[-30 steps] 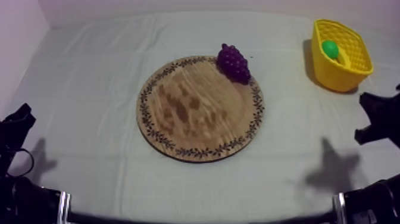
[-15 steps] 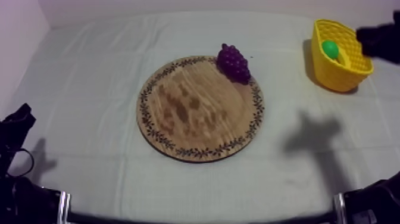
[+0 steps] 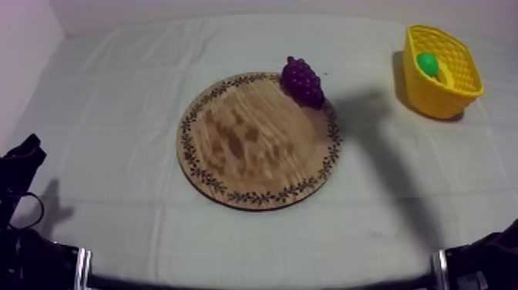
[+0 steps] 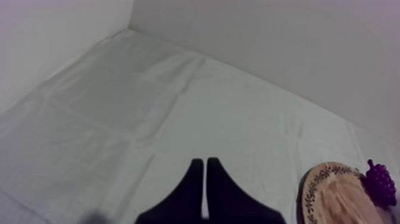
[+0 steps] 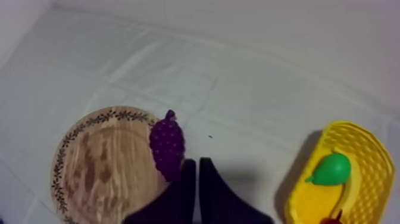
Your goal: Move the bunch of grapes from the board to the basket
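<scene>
The purple bunch of grapes [image 3: 301, 81] lies on the far right rim of the round wooden board [image 3: 258, 139]. To the far right stands the yellow basket [image 3: 447, 92] with a green pear [image 3: 427, 63] inside. In the right wrist view my right gripper [image 5: 197, 162] hovers high over the cloth, shut as a narrow wedge, its tips just beside the near end of the grapes [image 5: 167, 146], with the basket [image 5: 363, 149] off to the side. My left gripper [image 4: 205, 162] is shut on nothing and rests low at the table's left [image 3: 27, 150].
The basket also holds a banana [image 5: 330, 170] and a small red fruit [image 5: 333, 220] at its near end. A dark shadow [image 3: 370, 116] falls on the cloth between board and basket. A wall borders the table at the far side and at the left.
My right gripper rose from the table's right side, moved toward the grapes and left the top view. Its shadow slid left toward the grapes. The left arm stayed still.
</scene>
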Available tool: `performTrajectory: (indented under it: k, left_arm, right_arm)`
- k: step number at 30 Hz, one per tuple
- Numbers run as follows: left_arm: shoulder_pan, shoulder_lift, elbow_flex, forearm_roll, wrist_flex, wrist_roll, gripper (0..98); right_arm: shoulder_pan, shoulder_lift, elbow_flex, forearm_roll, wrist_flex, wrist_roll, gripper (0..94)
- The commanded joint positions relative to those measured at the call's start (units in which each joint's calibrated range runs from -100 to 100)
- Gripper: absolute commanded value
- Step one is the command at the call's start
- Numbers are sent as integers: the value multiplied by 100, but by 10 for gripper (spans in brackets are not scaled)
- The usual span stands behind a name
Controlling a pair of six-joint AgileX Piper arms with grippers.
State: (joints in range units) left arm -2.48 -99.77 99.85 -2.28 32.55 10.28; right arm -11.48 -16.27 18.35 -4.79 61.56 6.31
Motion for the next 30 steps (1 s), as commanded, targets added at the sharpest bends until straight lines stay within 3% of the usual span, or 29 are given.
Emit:
performTrajectory:
  k: [1,15,24,30]
  left_arm:
    - [-1,3,4,1,3,0,0]
    - [-1,3,4,1,3,0,0]
    - [-1,3,4,1,3,0,0]
    - [-1,3,4,1,3,0,0]
  right_arm:
    - [-116,697,-439,19,137,-42,14]
    - [-539,2458,-1625,216,292,-435,66]
    - [-653,2934,-1749,326,445,-547,644]
    - [-709,3251,-1996,337,714,-580,806]
